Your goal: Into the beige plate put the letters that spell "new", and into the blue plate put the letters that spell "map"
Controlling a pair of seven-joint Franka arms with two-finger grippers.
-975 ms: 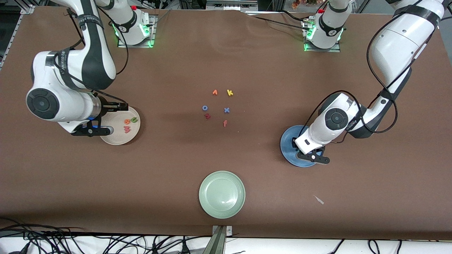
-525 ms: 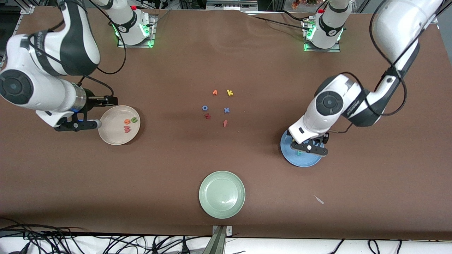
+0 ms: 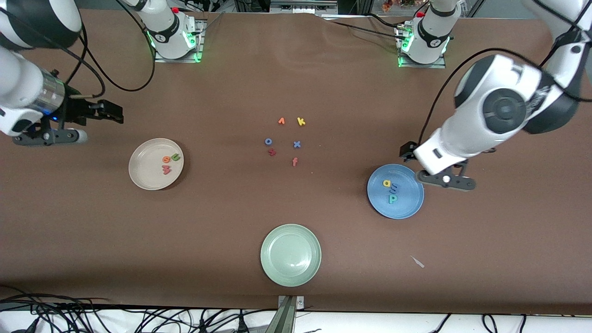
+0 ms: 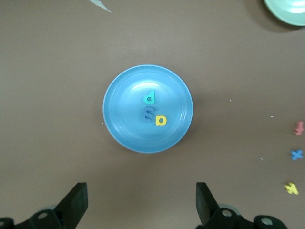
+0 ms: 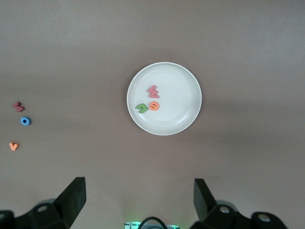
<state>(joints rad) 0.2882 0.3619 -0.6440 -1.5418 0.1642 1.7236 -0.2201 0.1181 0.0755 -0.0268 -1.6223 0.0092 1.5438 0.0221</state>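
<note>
The beige plate (image 3: 143, 178) (image 5: 178, 86) holds the green n (image 3: 175, 157) (image 5: 141, 108), orange e (image 3: 166, 159) (image 5: 154, 106) and pinkish-red w (image 3: 167, 170) (image 5: 153, 91). In the blue plate (image 3: 407, 206) (image 4: 124, 114) lie the yellow a (image 3: 386, 183) (image 4: 161, 119), blue m (image 3: 393, 188) (image 4: 147, 114) and teal p (image 3: 392, 199) (image 4: 149, 98). My left gripper (image 3: 446, 180) (image 4: 141, 191) hangs open and empty, high over the table beside the blue plate's rim. My right gripper (image 3: 48, 136) (image 5: 139, 186), also open and empty, is raised toward the right arm's end of the table, off the beige plate.
A pale green plate (image 3: 291, 255) (image 4: 290, 9) sits near the front camera. Mid-table lie loose letters: orange v (image 3: 281, 121), yellow k (image 3: 301, 121), blue o (image 3: 268, 141), blue x (image 3: 297, 144), a dark red letter (image 3: 272, 152), a red f (image 3: 294, 162). A white scrap (image 3: 418, 262) lies nearer the camera than the blue plate.
The left gripper opened over the blue plate, left the teal p there, then rose and drew off. The right gripper lifted away from the beige plate.
</note>
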